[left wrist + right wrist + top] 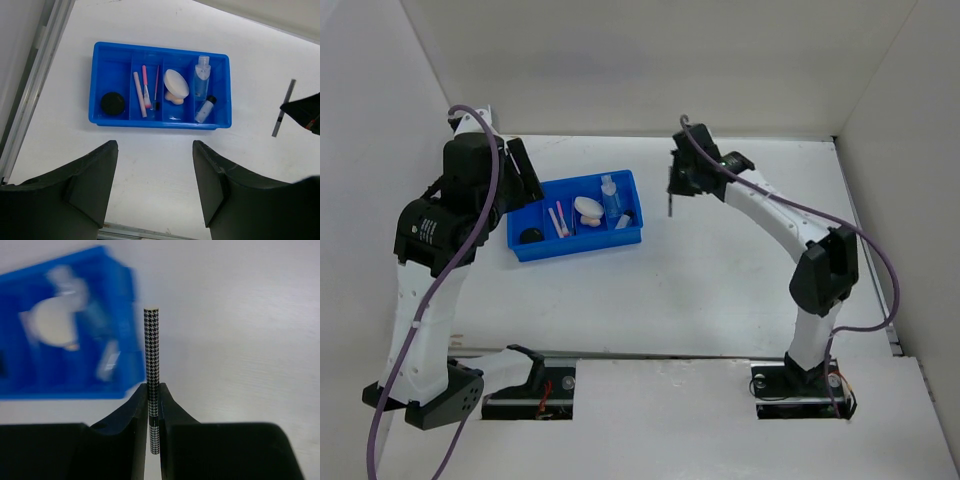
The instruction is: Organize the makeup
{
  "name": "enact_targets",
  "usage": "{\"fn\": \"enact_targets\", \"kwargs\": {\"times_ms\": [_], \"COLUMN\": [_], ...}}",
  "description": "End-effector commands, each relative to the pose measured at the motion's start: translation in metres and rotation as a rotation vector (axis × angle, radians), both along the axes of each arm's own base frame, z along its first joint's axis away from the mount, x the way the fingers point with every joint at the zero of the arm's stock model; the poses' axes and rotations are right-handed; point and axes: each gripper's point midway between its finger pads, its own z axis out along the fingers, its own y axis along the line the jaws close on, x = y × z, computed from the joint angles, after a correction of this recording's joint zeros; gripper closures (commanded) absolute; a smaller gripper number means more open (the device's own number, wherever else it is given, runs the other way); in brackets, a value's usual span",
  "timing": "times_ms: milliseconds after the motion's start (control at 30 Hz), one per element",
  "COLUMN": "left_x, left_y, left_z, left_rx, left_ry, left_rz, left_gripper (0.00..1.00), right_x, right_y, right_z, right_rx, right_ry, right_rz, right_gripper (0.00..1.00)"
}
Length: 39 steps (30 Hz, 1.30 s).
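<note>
The blue divided tray (526,255) (97,85) holds a black round jar (112,103), a beige stick (139,94), pink-handled brushes (146,88), a white round puff (176,83) on a peach sponge (174,98), and two clear bottles (202,79). My right gripper (672,190) (153,390) is shut on a dark houndstooth-patterned pencil (152,345), held upright above the table just right of the tray; the pencil also shows in the left wrist view (283,107). My left gripper (155,145) is open and empty, high above the table at the tray's left.
White walls enclose the table on the left, back and right. A metal rail (30,75) runs along the table's left edge. The arm bases (800,385) sit at the near edge.
</note>
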Motion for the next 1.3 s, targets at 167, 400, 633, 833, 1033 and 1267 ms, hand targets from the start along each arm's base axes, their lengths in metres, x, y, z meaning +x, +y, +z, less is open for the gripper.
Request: {"fn": "enact_targets", "kwargs": {"times_ms": [167,400,633,833,1033,1267], "left_x": [-0.016,-0.019,-0.019,-0.019,-0.019,-0.020], "left_y": [0.013,0.016,0.016,0.010,0.010,0.015], "left_z": [0.022,0.019,0.010,0.006,0.007,0.010], "left_rx": [-0.002,0.003,0.006,-0.014,-0.015,0.006], "left_ry": [-0.071,-0.056,-0.028,-0.020,-0.022,-0.034], "left_rz": [0.024,0.037,0.041,0.021,0.021,0.029], "left_gripper": [0.42,0.42,0.42,0.42,0.42,0.42], "right_x": [-0.012,-0.025,-0.019,-0.005,-0.002,-0.008], "right_y": [0.192,0.278,0.319,0.335,0.336,0.285], "right_z": [0.077,0.105,0.072,0.045,0.042,0.119], "right_rx": [0.266,0.523,0.625,0.675,0.673,0.549], "right_ry": [-0.125,-0.228,-0.217,-0.195,-0.191,-0.338], "right_rz": [0.442,0.659,0.669,0.578,0.560,0.495], "right_gripper": [0.94,0.94,0.92,0.88,0.36,0.11]}}
